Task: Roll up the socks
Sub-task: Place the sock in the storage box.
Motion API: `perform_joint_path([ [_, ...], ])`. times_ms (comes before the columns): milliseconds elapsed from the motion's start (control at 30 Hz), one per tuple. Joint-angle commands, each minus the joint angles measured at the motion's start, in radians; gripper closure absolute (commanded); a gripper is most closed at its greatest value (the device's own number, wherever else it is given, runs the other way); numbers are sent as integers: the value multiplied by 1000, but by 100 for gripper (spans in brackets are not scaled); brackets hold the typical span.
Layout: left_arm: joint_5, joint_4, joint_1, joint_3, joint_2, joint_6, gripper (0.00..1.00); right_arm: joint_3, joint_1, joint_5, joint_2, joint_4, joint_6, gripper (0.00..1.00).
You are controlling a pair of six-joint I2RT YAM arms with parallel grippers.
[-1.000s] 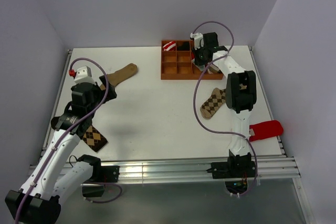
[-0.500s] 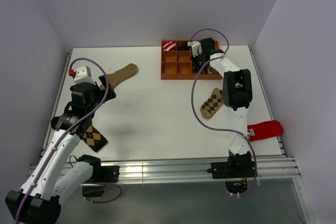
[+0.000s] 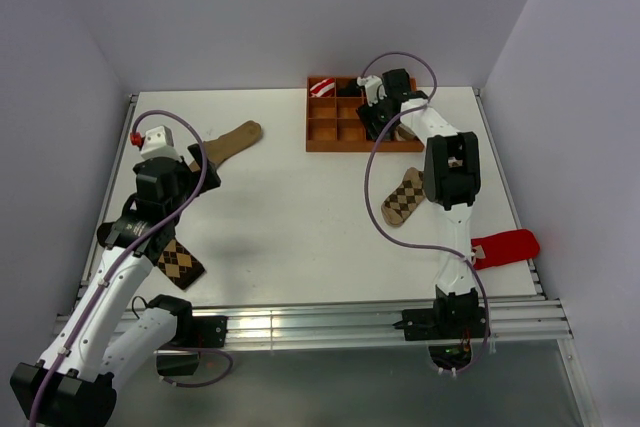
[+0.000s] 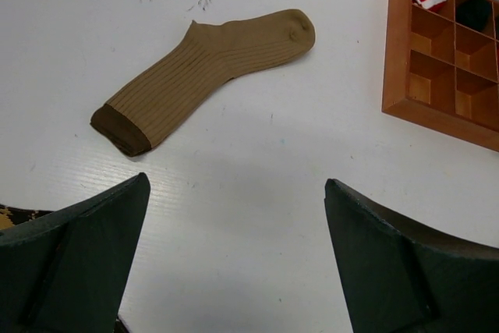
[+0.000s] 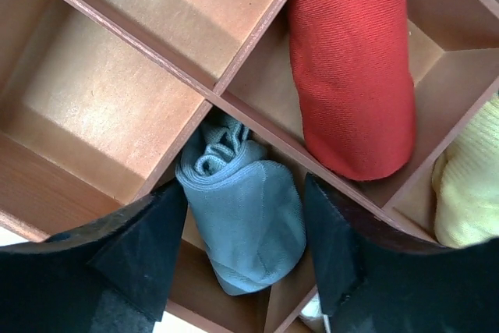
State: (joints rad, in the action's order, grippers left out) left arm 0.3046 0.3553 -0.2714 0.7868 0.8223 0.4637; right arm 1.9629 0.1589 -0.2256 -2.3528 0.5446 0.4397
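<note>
right gripper [image 5: 243, 247] is now spreading apart around the rolled grey sock [image 5: 242, 208] in the far tray [image 5: 101, 107]; left gripper [image 4: 235, 193] is hanging wide apart.

Looks like a robotics lab test cell tbh: bare white table [image 3: 300, 202] boxed in by plain pale walls [image 3: 300, 17], left arm [image 3: 110, 287] and right arm [image 3: 455, 172] bolted to an aluminium rail [image 3: 310, 325].
</note>
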Motion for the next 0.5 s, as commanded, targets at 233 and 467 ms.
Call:
perform_joint_path([
  [233,8,-36,8,-8,-14,-23,1,-1,4,-17,148,15,-18,26],
  [467,25,-23,9,-6,-22,-17,0,-105,4,41,335,-46,-181,20],
])
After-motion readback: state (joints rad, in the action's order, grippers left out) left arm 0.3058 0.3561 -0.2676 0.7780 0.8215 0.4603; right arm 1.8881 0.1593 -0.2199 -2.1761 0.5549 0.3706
